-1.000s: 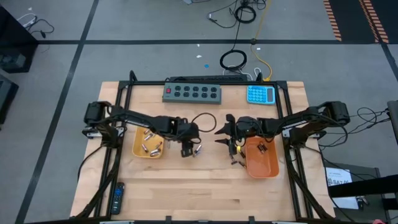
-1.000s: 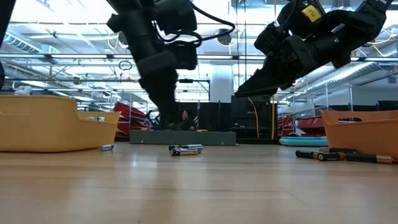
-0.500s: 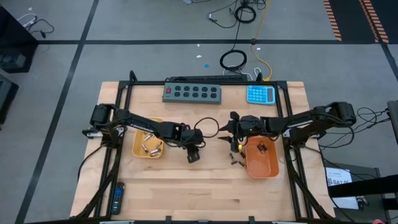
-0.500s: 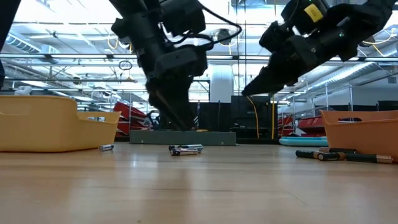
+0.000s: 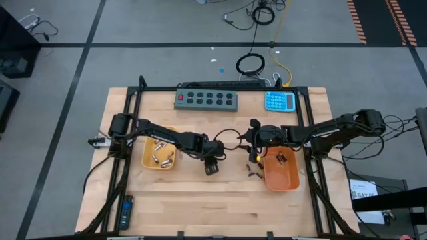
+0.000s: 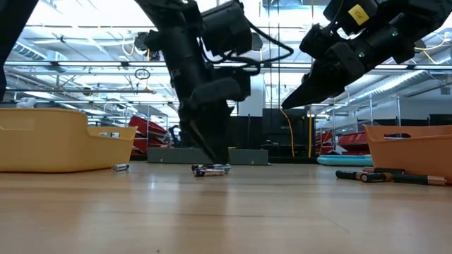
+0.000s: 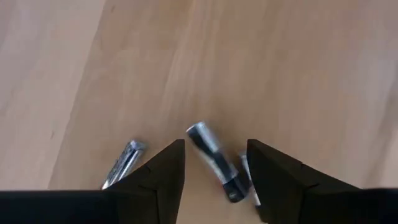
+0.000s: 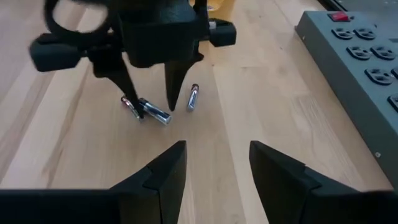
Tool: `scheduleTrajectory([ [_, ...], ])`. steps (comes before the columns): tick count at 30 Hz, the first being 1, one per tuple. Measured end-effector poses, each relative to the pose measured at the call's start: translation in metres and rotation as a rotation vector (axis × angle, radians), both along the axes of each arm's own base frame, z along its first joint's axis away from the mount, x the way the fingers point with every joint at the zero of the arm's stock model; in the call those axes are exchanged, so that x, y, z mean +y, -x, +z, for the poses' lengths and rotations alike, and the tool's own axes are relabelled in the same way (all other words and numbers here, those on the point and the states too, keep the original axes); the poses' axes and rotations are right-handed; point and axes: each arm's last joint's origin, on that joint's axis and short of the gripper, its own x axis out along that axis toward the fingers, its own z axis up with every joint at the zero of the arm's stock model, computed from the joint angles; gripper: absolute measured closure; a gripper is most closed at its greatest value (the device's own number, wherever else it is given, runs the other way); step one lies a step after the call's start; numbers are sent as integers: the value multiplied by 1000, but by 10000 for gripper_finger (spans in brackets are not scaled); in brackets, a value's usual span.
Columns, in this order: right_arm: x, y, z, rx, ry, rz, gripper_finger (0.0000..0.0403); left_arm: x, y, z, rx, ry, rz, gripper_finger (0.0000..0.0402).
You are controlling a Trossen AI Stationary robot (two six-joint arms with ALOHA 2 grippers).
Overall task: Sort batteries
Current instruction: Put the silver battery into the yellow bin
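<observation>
My left gripper [image 7: 211, 165] hangs low over the pale wooden tabletop [image 5: 200, 200], fingers spread astride a small silver-and-black cylindrical battery [image 7: 214, 162] lying mid-table, with two more silver batteries [image 7: 123, 160] just beside it. My right gripper [image 8: 211, 168] hovers nearby, fingers apart, holding nothing, next to the orange plastic tray [image 5: 283, 175].

**Pale wood, shiny metal, matt black plastic**

The surface [image 7: 298, 68] is light wood with fine straight grain and a smooth, faintly satin finish. Between the left tool's [image 7: 214, 163] matt black fingers lies a battery [image 7: 214, 160] with a glossy silver metal end and dark wrap; beside the fingers, another silvery battery [image 7: 123, 160]. The right tool [image 8: 214, 163] is equally matt. The orange trays [image 6: 49, 141] look like smooth plastic.
</observation>
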Motion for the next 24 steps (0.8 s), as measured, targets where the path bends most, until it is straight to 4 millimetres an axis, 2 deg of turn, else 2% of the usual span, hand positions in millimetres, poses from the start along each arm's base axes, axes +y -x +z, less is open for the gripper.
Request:
scheduleTrajectory([
  [4, 0, 0, 0, 1, 3, 1, 236, 4, 0, -8, 33, -8, -6, 222],
  [13, 0, 0, 0, 0, 3, 1, 236, 18, -1, -8, 29, -57, -40, 231],
  [17, 0, 0, 0, -1, 3, 1, 236, 21, 2, -11, 38, -72, -83, 267],
  [24, 0, 0, 0, -2, -1, -1, 236, 21, 3, -12, 44, -102, -162, 357],
])
